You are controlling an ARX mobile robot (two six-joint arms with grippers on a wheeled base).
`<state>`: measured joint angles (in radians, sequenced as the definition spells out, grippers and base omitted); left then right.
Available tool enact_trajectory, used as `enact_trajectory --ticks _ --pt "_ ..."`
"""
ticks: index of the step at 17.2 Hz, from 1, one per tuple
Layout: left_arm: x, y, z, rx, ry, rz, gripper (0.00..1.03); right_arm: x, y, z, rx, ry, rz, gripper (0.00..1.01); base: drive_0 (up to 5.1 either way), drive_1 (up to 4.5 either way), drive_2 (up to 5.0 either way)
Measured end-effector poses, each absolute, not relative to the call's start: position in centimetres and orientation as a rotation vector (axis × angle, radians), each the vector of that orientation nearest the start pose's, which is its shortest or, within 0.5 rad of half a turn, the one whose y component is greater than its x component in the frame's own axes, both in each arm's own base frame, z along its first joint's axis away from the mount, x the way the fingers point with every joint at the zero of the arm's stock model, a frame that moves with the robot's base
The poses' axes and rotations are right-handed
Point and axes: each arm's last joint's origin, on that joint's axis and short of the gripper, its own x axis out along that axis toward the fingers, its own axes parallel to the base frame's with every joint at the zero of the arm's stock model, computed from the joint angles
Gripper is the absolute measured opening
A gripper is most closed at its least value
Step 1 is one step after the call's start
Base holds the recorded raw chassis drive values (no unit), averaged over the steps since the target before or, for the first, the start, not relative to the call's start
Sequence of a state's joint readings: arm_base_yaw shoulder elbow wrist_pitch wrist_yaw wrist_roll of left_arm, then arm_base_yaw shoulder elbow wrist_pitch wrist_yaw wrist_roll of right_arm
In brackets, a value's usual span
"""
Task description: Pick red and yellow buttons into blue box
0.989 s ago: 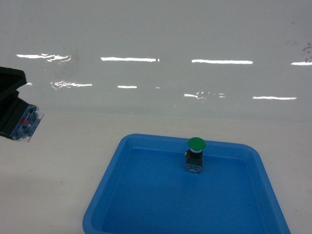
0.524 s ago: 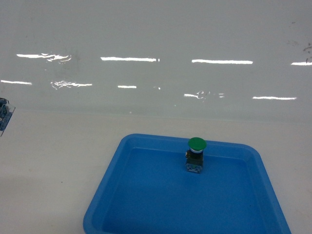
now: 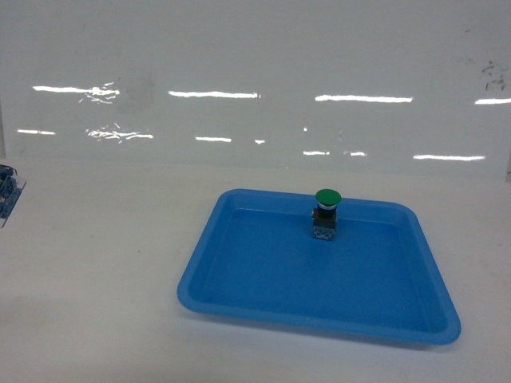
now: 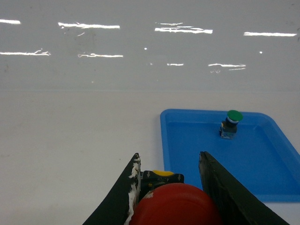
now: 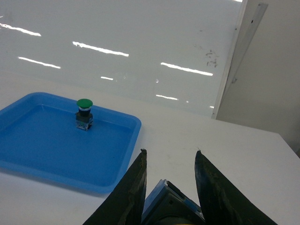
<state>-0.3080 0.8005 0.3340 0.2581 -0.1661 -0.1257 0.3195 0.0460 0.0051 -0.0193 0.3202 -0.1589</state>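
Observation:
In the left wrist view my left gripper (image 4: 169,161) is shut on the red button (image 4: 176,206). Its wide red cap fills the space between the jaws, with a black and yellow collar behind it. The head view shows only this button's clear base (image 3: 5,195), at the far left edge. In the right wrist view my right gripper (image 5: 170,157) is shut on the yellow button (image 5: 171,202). Its clear base and black body point forward, and a sliver of yellow shows at the bottom edge. The blue box is the shallow tray on the table.
A shallow blue tray (image 3: 239,299) lies on the white table, also seen as the tray (image 4: 187,154) and the tray (image 5: 28,150). A green-capped button (image 3: 326,212) stands upright near its far rim. A glossy white wall runs behind the table, with a white post (image 5: 239,51) to the right.
The left gripper with its button has slid mostly out past the left edge of the head view. That view has shifted, so the whole tray now shows, higher in the picture.

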Motion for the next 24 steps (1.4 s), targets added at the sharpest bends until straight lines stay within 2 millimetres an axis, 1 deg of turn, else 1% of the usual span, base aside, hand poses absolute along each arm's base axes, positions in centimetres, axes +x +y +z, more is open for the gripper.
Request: enact_trajectory --ticks 5,24 --pt "16.90 -4.87 21.69 -0.077 0.209 -0.127 0.31 9.65 2.24 15.99 -0.177 0.057 0.005 0.29 4.4 -4.21 -0.3" --pt "16.89 -4.88 21.64 -0.076 0.209 -0.129 0.31 9.64 2.23 16.00 -0.177 0.056 0.004 0.29 4.7 -3.81 -1.0"
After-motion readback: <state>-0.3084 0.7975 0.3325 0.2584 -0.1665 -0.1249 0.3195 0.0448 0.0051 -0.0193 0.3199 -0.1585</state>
